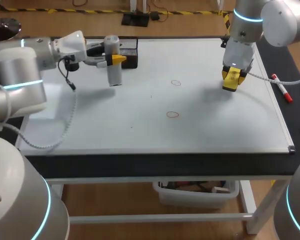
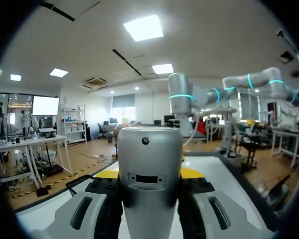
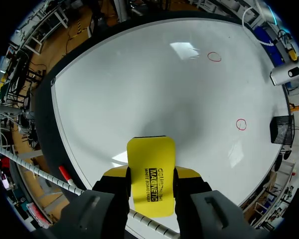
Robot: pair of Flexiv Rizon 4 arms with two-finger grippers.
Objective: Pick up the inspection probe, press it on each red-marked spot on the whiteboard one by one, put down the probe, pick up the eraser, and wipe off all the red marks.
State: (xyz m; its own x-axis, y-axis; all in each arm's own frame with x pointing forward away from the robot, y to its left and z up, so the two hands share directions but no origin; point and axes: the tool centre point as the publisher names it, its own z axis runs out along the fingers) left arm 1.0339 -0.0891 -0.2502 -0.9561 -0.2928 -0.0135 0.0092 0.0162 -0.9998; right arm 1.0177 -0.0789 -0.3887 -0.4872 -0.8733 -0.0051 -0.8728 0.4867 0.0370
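Over the bench's [image 1: 140, 162] far-left corner your left pincer [image 1: 113, 59] grips the probe [image 1: 114, 74] | your right pincer [image 3: 150, 175] clamps the eraser [image 3: 150, 154]

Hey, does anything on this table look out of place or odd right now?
Nothing looks spilled or damaged. A red marker lies loose on the dark strip right of the whiteboard. Also both tools are held at once: probe in the left gripper, eraser in the right gripper.
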